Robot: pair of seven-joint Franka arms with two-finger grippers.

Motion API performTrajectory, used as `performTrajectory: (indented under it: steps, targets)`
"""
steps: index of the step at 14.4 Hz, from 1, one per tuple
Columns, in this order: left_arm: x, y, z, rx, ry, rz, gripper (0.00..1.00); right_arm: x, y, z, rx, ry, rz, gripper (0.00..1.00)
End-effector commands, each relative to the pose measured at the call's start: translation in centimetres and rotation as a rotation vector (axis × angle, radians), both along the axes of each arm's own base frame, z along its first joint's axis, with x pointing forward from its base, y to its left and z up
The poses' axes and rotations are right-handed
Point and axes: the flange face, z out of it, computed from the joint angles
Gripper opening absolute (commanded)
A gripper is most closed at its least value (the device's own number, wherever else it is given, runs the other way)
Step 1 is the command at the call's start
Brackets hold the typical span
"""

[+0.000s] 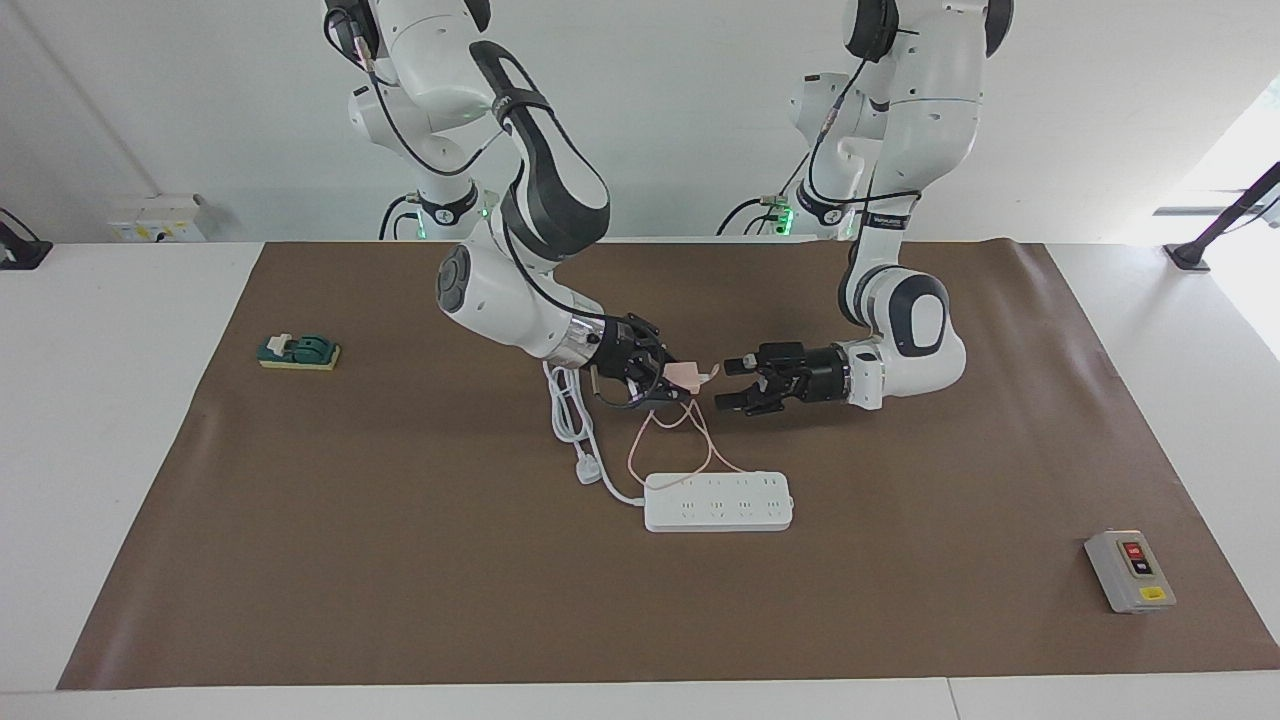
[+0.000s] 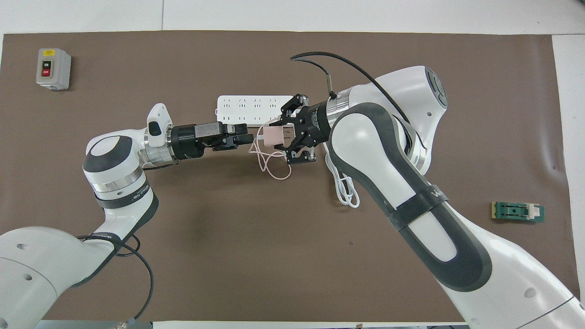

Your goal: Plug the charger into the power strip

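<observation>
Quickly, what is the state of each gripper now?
Left gripper: open, holding nothing.
Right gripper: shut on the charger.

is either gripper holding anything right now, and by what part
The right gripper holds the pink charger by its cube body, prongs toward the palm. The left gripper is open, empty.

One charger (image 1: 685,374), one power strip (image 1: 718,501), one grey switch box (image 1: 1129,570), one green-and-yellow block (image 1: 298,352), two grippers — left (image 1: 733,381), right (image 1: 672,378) — on one brown mat (image 1: 400,560).
</observation>
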Motion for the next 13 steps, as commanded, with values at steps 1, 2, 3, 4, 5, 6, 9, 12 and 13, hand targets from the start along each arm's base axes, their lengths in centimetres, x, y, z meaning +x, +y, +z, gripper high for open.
performTrajectory:
  steps: [1,2,3,4,5,6,9,12,13]
  targets:
    - [-0.2,-1.1,0.4,-0.023,-0.015,-0.001,1.00,0.6,-0.1,0.1,0.021,0.005,-0.027,0.00]
    - [-0.3,-1.7,0.5,-0.031,-0.014,-0.003,1.00,0.6,-0.1,0.1,0.021,0.005,-0.027,0.00]
    - [-0.5,-2.5,0.7,-0.040,-0.014,-0.005,1.00,0.7,-0.2,0.1,0.021,0.004,-0.027,0.00]
    - [-0.6,-3.2,0.8,-0.050,-0.012,-0.006,1.00,0.7,-0.2,0.1,0.021,0.004,-0.027,0.00]
    - [-0.8,-3.7,0.8,-0.050,-0.011,-0.008,1.00,0.7,-0.3,0.1,0.023,0.005,-0.029,0.00]
    - [-0.9,-4.0,0.7,-0.047,-0.010,-0.010,1.00,0.8,-0.3,0.1,0.022,0.006,-0.030,0.00]
    - [-1.0,-4.3,0.6,-0.040,-0.008,-0.015,1.00,0.8,-0.3,0.1,0.021,0.005,-0.029,0.00]
    - [-0.9,-4.3,0.6,-0.026,-0.001,-0.015,1.00,0.8,-0.4,0.1,0.022,0.006,-0.031,0.00]
    - [-0.9,-4.2,0.6,-0.018,0.006,-0.011,1.00,0.8,-0.4,0.1,0.022,0.006,-0.031,0.00]
